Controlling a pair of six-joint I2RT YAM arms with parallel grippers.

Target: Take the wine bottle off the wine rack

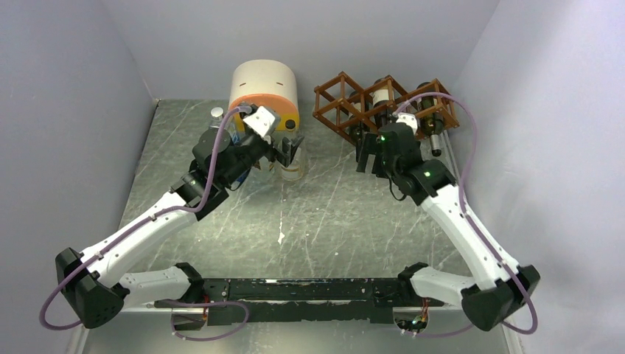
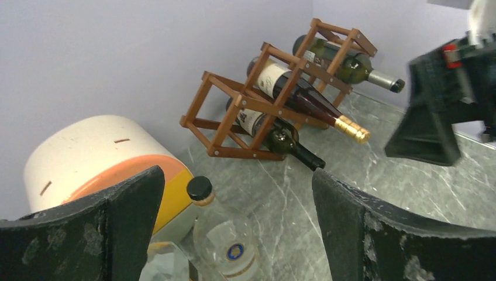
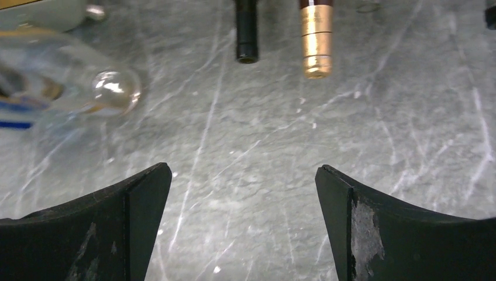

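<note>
Standing at the far right of the grey marbled tabletop point(image 1: 332, 214), against the back wall, the reddish-brown wooden lattice wine rack point(image 2: 257, 105) holds three bottles lying in its diamond cells, their necks pointing out of its front. A dark wine bottle with a white label and gold foil cap point(image 2: 304, 96) lies in the rack's middle upper cell. A dark bottle with a black cap point(image 2: 283, 139) lies in the lower cell just beneath it, its neck close to the tabletop. A green bottle with a grey capsule point(image 2: 351, 65) lies in the rack's right-hand upper cell. All three rest in the rack.

The right gripper point(image 3: 243, 170) hovers just in front of the rack, its fingers spread wide and holding nothing. In its wrist view the black cap and the gold cap show just beyond the fingertips, with bare tabletop between the jaws.

Left of the rack sits a cream-and-orange rounded box point(image 1: 264, 92). Just in front of that box, well to the left of the rack, a clear glass bottle with a black stopper point(image 2: 225, 243) stands upright. The left gripper point(image 2: 237, 175) hangs over it with its fingers wide apart, and neither finger touches the glass as far as its wrist view shows.
</note>
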